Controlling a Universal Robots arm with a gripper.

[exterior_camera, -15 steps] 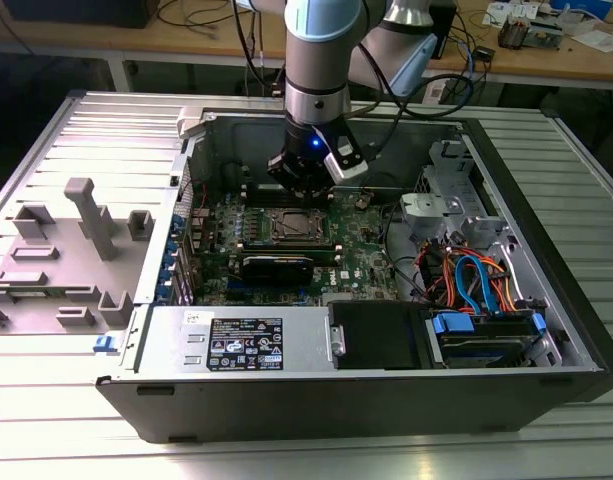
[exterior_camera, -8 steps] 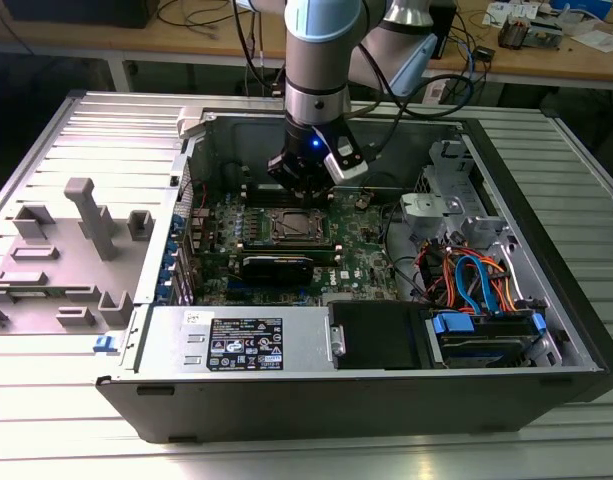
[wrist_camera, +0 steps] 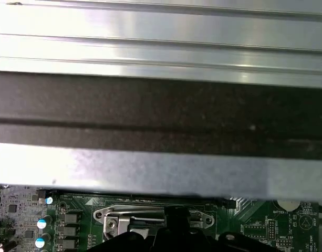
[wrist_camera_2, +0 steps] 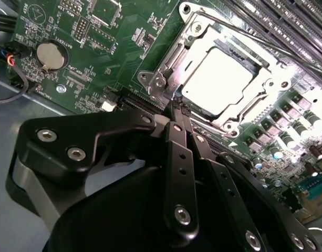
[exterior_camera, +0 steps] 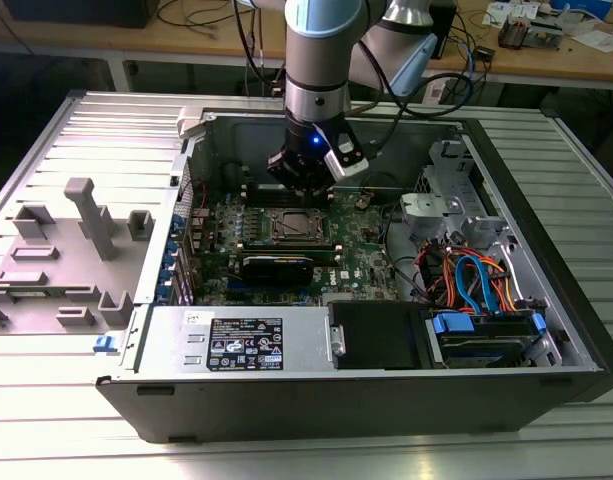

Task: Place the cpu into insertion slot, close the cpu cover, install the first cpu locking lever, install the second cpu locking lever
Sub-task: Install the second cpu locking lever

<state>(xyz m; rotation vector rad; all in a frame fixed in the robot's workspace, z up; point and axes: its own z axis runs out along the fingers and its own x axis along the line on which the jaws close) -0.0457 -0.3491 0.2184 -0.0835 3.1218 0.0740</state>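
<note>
The cpu (wrist_camera_2: 218,79) lies flat in the insertion slot (exterior_camera: 291,228) on the green motherboard, its silver top showing through the square window of the cpu cover (wrist_camera_2: 174,55). The cover lies down over the chip. A thin wire locking lever (wrist_camera_2: 266,44) runs along one side of the socket; whether it is latched I cannot tell. My gripper (wrist_camera_2: 176,107) hangs just above one edge of the socket, its black fingers (wrist_camera_2: 177,142) pressed together with nothing between them. In the exterior view the gripper (exterior_camera: 304,190) is low inside the open case, just behind the socket. The first wrist view has the slot (wrist_camera: 116,218) beside the gripper (wrist_camera: 174,215).
Long black memory slots (wrist_camera_2: 287,21) flank the socket, and a coin battery (wrist_camera_2: 49,55) sits on the board. A black graphics card (exterior_camera: 278,267), the power supply (exterior_camera: 241,340) and drive cables (exterior_camera: 476,280) fill the case. The case wall (wrist_camera: 161,110) stands close. A grey fixture (exterior_camera: 76,250) lies at the exterior view's left.
</note>
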